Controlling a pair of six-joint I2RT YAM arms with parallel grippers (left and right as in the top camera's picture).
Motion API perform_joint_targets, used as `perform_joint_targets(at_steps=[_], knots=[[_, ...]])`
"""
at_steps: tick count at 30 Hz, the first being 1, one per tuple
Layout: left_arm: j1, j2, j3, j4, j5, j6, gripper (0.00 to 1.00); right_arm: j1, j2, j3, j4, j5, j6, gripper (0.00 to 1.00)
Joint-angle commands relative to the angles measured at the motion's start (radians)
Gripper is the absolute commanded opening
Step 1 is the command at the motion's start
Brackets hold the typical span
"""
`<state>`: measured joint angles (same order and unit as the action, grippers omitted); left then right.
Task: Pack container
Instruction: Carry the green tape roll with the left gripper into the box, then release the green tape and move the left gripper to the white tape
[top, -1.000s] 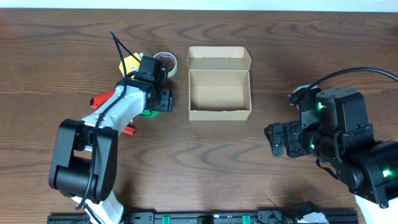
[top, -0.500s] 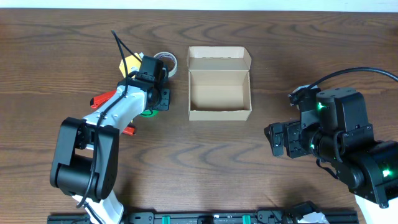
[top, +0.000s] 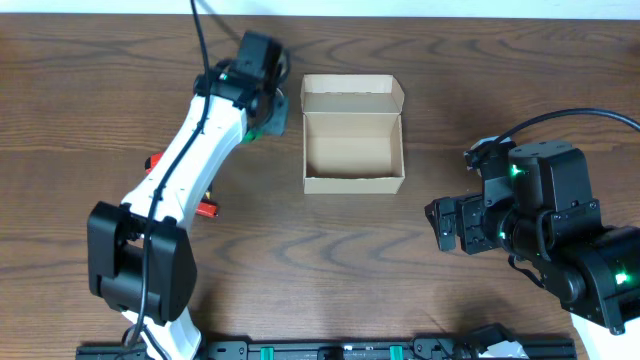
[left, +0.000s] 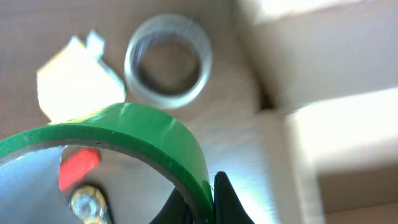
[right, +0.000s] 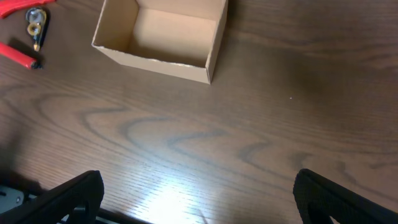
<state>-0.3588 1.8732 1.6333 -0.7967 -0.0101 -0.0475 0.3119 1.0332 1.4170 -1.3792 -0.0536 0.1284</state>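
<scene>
Green plastic tape, a wide roll (left: 143, 127), is pinched in the left gripper (left: 210, 202). Its black fingers are closed on the wall of the roll, one on the inside and one on the outside. The roll hangs above the dark wooden table (top: 100, 80), close to the wrist camera and a little blurred.

From above, the white left arm reaches far across the table. Its gripper is just beside the far left corner of the small tan cardboard box (top: 352, 135), outside the box and not over the opening. The box stands in the middle of the table, between the two arms. It is open to the top, and its hinged lid flap (top: 352, 93) is folded back on the far side.

Under the green roll, in the left wrist view, a clear roll of tape (left: 168, 62) lies flat on the wood, and a pale yellow object (left: 74, 87) lies just beside it. I cannot tell what the yellow object is. A small red object (top: 206, 210) lies on the table near the left arm, well apart from the box.

The right gripper (right: 196, 199) is near the right front side of the box, not touching it. Its two fingers are spread wide apart and nothing is between them, only bare wood below. In the right wrist view the box is at the top of the picture, with its front wall and right corner toward the camera.
</scene>
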Motion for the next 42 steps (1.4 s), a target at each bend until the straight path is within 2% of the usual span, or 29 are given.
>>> perform_joint_targets(at_steps=[1,9,16,29,42], knots=[[-0.071,-0.011,0.096,-0.013,-0.015,-0.008,0.06,-0.008,-0.001,0.000,-0.002,-0.003,-0.003,0.99],[-0.236,-0.002,0.105,-0.011,0.060,-0.049,0.05,-0.008,-0.001,0.000,-0.002,-0.003,-0.003,0.99],[-0.331,0.014,0.100,-0.026,0.071,0.050,0.06,-0.008,-0.001,0.000,-0.002,-0.003,-0.003,0.99],[-0.334,0.152,0.091,-0.015,0.079,0.161,0.05,-0.008,-0.001,0.000,-0.002,-0.003,-0.003,0.99],[-0.302,0.200,0.091,0.016,0.045,0.155,0.06,-0.008,-0.001,0.000,-0.002,-0.003,-0.003,0.99]])
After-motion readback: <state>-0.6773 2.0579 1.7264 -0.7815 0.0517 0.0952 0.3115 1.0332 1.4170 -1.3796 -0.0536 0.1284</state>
